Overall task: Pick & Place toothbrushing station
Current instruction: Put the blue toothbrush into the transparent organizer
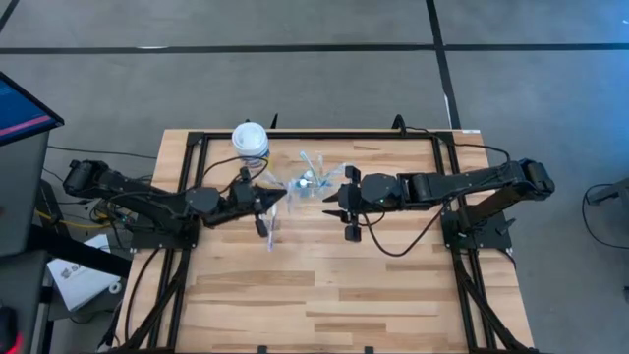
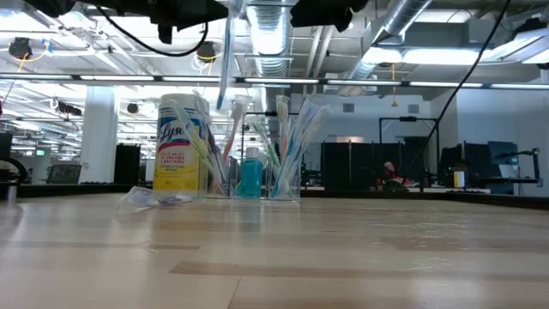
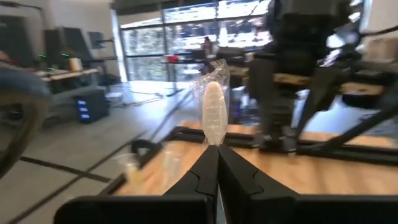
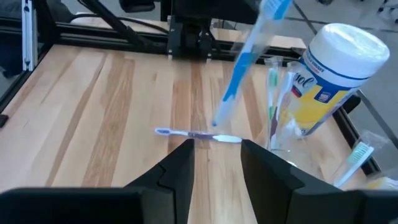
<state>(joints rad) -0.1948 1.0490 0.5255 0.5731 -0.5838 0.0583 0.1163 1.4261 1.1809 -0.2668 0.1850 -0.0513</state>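
A clear plastic cup stands on the table's far middle and holds several thin toothbrushes and a small blue tube. My left gripper is just left of the cup, raised, and shut on a wrapped blue-and-white toothbrush. My right gripper is just right of the cup, open and empty. One wrapped toothbrush lies flat on the table below my left gripper; it also shows in the low view. My left gripper pinches the wrapped toothbrush between its two fingertips, just below the white head, which sticks out past them. The fingers lie across the brush. The blue handle hangs down below the gripper, clear of the table.
A yellow canister with a white lid stands at the far edge, left of the cup. A black frame borders the table. The near half of the wooden top is bare.
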